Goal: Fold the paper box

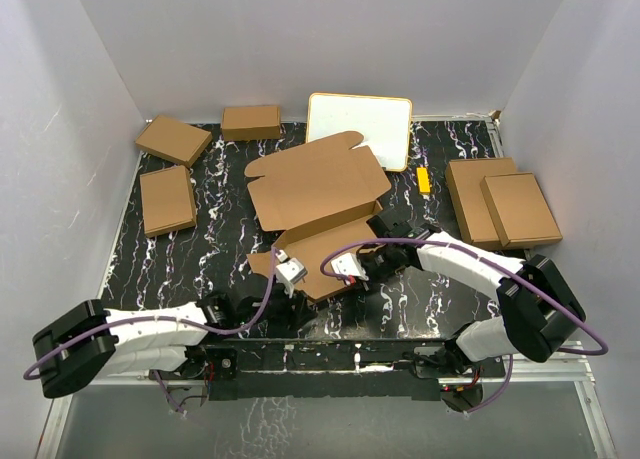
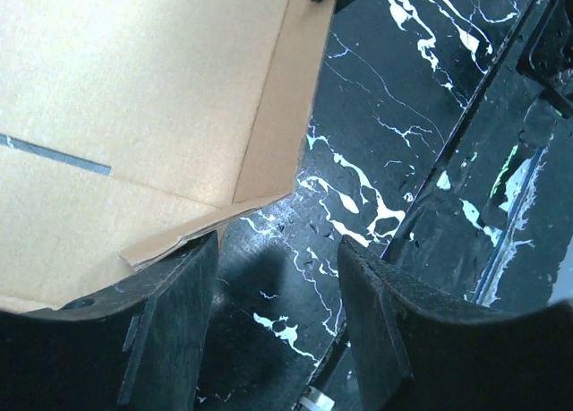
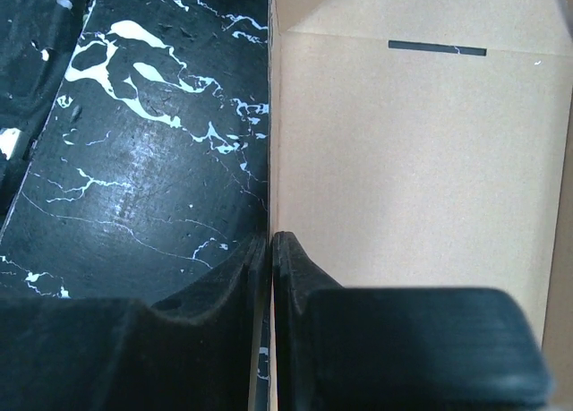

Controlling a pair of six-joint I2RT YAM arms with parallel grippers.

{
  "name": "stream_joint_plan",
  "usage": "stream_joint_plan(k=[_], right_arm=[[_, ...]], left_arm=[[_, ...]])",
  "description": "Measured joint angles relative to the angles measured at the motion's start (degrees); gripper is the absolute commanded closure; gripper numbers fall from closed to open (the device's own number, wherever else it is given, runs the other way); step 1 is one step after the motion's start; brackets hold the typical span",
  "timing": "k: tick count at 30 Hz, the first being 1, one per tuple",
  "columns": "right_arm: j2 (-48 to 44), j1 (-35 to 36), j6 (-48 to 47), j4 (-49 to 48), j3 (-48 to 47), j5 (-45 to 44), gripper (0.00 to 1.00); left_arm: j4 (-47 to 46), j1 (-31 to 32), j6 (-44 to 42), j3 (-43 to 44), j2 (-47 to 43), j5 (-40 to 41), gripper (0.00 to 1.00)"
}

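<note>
On the far side of the table (image 1: 225, 241): a white board (image 1: 360, 129) with a tan frame lay flat, and the paper box's far flap reached its near edge.
Left side: three small folded boxes (image 1: 167, 200) lay well apart from my arms.
Right side: two stacked boxes (image 1: 520, 209) sat with the upper one askew. A small yellow thing (image 1: 423, 179), too small to name, lay between them and the sheet.
In the way: my right arm's purple cable (image 1: 400, 242) looped over the sheet's near panel.
Paper box (image 1: 320, 184): it lay at the middle of the table, opened out, with its near panel between my two grippers.
Containers: the folded boxes were closed, so their insides were hidden.
Right gripper (image 3: 270, 241): clenched on a thin upright side flap of the paper box, the edge pinched between my fingers.
Left gripper (image 2: 277, 250): released, with the fingers spread over bare table and the sheet's near corner just beside one finger.
Hard to make out: my arms covered the sheet's near edge from above, and both wrist views cut the panel off.
</note>
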State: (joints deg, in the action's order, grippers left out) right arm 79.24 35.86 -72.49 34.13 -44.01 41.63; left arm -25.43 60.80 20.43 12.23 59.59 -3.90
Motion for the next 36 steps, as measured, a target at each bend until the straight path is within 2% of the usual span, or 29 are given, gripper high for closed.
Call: stream_joint_plan(k=[5,13,16,19,22,27,36], right_arm=[[0.09,-0.02,0.83,-0.24,0.0,0.87,0.87],[0.42,-0.04,2.12,-1.42,0.0,1.88,0.88],[0.42,-0.09,2.34,-1.44,0.04,1.92,0.89],[0.42,-0.37,2.43,-1.7,0.44,2.49,0.89],[0.42,-0.52,2.56,-2.08,0.68,2.86,0.9],[0.42,-0.74,2.97,-2.78,0.74,2.89,0.9],[0.42,-0.79,3.67,-3.17,0.79,2.86,0.9]], left_arm=[[-6.27,1.07,-4.79,-1.77,1.4,0.11,0.47],[-15.61,4.22,-9.09,-1.73,10.54,3.8,0.54],[-18.34,5.42,-9.77,-1.73,12.83,5.92,0.62],[-20.74,6.27,-10.34,-1.73,14.88,8.31,0.78],[-21.33,6.58,-10.82,-1.46,16.09,10.32,0.89],[-20.33,6.99,-11.32,-0.44,16.87,12.7,1.0],[-18.62,7.96,-11.47,0.44,16.87,14.56,1.0]])
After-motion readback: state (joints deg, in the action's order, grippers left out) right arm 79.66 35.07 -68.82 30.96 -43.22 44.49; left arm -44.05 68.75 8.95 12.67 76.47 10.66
